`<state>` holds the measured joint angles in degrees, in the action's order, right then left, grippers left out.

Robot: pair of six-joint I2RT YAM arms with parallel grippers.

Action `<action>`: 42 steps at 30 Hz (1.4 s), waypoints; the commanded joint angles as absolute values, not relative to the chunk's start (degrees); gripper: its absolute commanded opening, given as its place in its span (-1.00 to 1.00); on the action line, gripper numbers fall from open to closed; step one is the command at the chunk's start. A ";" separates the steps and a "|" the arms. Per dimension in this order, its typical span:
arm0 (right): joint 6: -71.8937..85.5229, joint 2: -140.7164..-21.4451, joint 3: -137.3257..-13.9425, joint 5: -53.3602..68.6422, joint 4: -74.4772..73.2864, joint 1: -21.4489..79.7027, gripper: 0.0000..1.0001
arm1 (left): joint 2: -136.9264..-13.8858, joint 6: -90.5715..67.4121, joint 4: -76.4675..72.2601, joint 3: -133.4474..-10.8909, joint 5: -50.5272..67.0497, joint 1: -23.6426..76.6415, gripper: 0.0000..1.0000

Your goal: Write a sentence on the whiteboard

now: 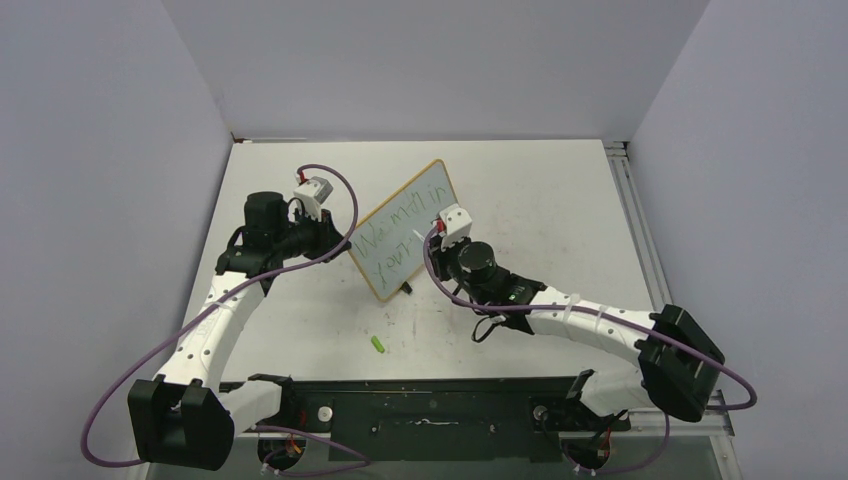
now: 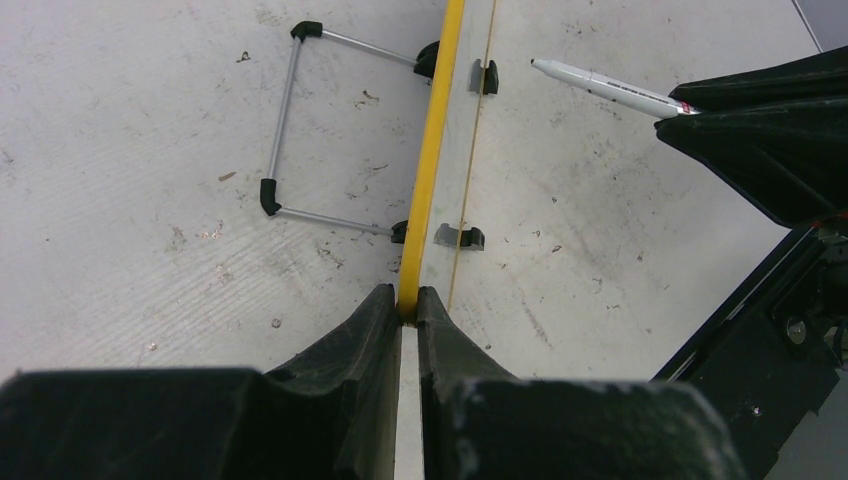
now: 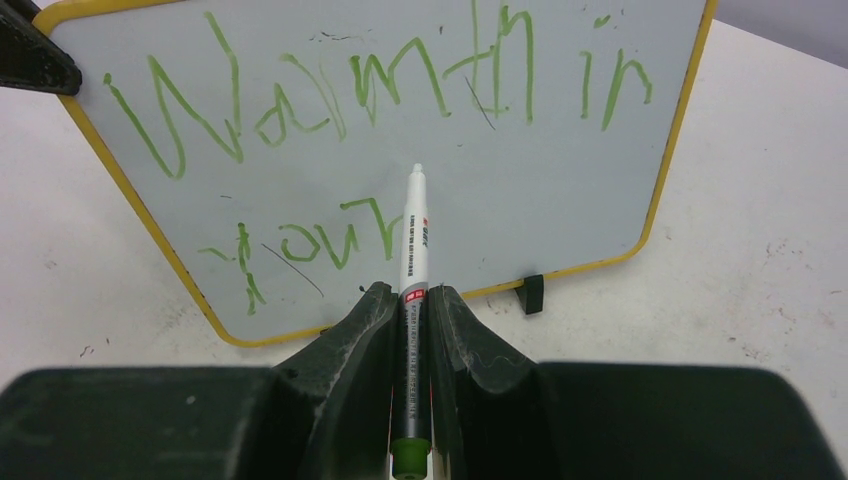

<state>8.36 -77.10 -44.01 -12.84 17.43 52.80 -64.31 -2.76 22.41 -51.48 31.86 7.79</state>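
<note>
the whiteboard (image 3: 560,190) stood upright on the table (image 1: 560,200), in the middle of the top view, turned at an angle so that its white face looked toward the lower right of the frame. the sentence (image 3: 372,90) on it was in thin green strokes: the upper line read "warmth in" and the lower line had only "your", at the lower left of the board in my right wrist view. to the right of "your" the white surface was blank. i judged the writing as a good part done but not finished, because the second line stopped after one word and at least one more word was needed there.

the marker (image 3: 413,250) pointed up at this blank place, its tip just right of "your". in the left wrist view the tip was a little apart from the board face. my right gripper (image 3: 408,300) was closed firmly on the marker's barrel. my left gripper (image 2: 408,300) was pinched on the yellow frame of the board, at the edge, to hold it steady.

behind the board its wire stand (image 2: 285,130) rested on the table. a small green cap (image 1: 378,344) lay alone in the lower middle of the top view, well apart from the board.
</note>
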 commanded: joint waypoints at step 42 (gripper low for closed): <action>11.92 -80.58 -43.51 14.15 23.37 34.20 -0.89 | -65.87 -0.26 25.50 -52.89 32.06 6.76 -1.00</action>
